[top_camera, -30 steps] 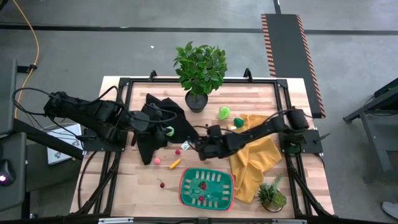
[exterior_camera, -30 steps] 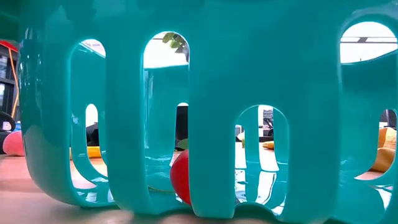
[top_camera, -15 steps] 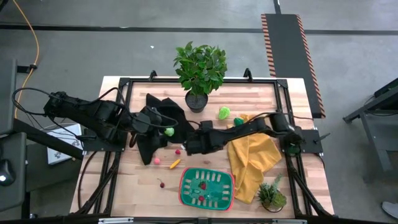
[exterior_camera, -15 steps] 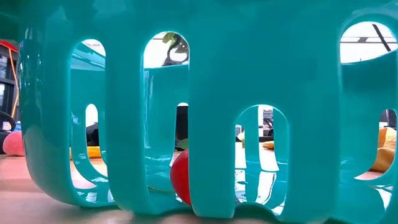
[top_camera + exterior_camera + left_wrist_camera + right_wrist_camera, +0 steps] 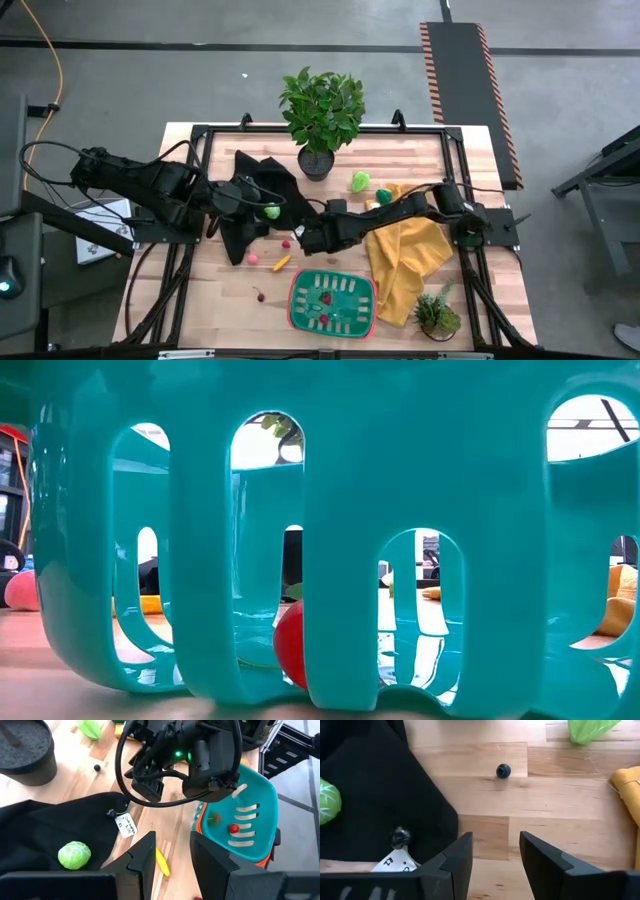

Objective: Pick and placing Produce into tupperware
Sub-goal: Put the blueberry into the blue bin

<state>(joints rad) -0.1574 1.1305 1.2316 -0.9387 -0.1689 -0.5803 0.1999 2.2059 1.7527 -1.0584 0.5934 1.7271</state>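
We see the right gripper (image 5: 308, 238) with its fingers parted and empty over bare wood, just beside the black cloth (image 5: 255, 200). The green red-rimmed tupperware tray (image 5: 333, 301) lies near, below it. The left gripper (image 5: 172, 857), also parted and empty, hovers beside a lime-green cabbage ball (image 5: 74, 855) on that cloth.

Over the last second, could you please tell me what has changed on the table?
The right tool barely moved and still hangs open by the black cloth. The left tool, the produce and the tupperware stayed put.
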